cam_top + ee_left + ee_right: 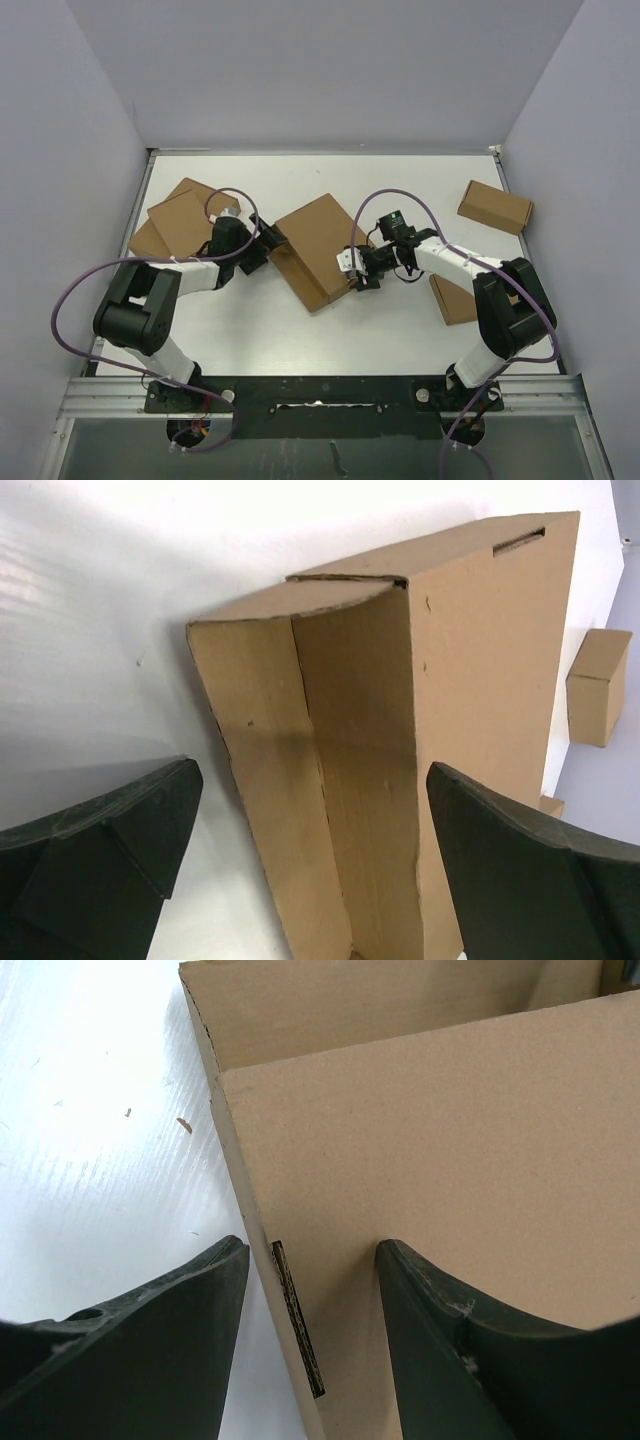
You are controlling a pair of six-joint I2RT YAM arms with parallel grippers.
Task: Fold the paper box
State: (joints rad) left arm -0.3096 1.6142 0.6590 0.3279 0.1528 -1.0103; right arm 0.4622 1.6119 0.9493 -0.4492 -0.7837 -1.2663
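The paper box (315, 245) lies slantwise in the middle of the table, a brown cardboard mailer with its lid panel down. In the left wrist view the paper box (400, 680) shows its open end wall, with a slot (520, 542) in the top panel. My left gripper (262, 243) is open wide at that end, its fingers (120, 830) on either side and clear of the cardboard. My right gripper (355, 268) straddles the box's right edge (450, 1130) near a slot (298, 1320). One finger (440, 1310) rests on the top panel; the other stands apart over the table.
A small closed brown box (495, 207) sits at the back right, also seen as a small box (598, 685). Flat cardboard pieces (180, 215) lie at the left behind my left arm. Another flat brown piece (455, 298) lies under my right arm. Grey walls enclose the table.
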